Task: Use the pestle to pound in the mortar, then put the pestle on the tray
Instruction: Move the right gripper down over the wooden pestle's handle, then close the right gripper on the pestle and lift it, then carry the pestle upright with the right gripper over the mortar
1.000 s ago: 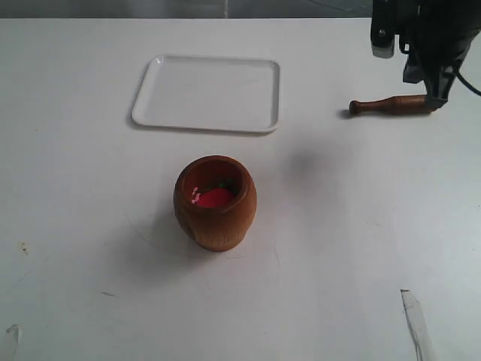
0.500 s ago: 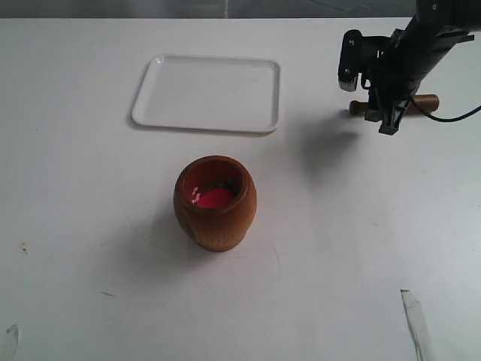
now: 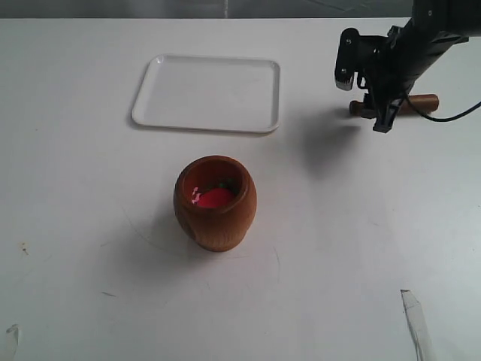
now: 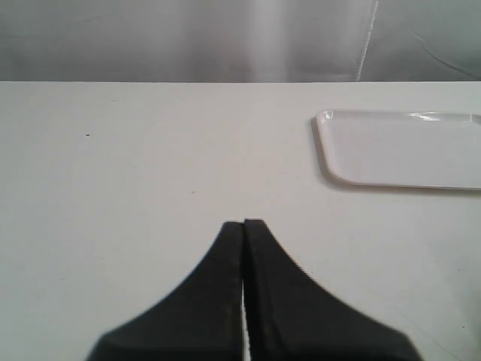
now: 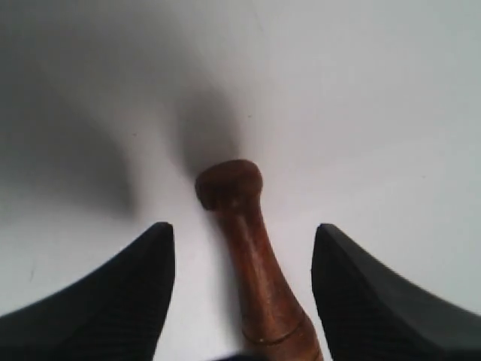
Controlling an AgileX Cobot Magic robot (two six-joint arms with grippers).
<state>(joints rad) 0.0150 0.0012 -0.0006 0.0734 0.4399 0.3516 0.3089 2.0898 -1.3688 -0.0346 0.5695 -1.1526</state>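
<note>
Pestle (image 3: 422, 101) lies flat near the worktop's far right corner, its knob toward the left edge. The right gripper (image 5: 242, 233) hangs over it with fingers wide apart on either side of the narrow neck, lined up, I judge, to close there; it has no grip yet. Mortar (image 3: 216, 201) stands mid-worktop, with the tray (image 3: 210, 90) beyond it toward the far edge. The left gripper (image 4: 244, 226) is pressed together and holds nothing.

A white matte table (image 3: 90, 226) fills nearly the whole exterior view. Its surface carries faint scuffs and a few small dark specks (image 3: 23, 247) near the left edge (a pale strip (image 3: 415, 325), perhaps tape, lies at the lower right). Beyond the far edge stands a grey wall (image 4: 188, 37) with soft vertical streaks of reflected light. The lighting is even, and shadows on the table are soft.
</note>
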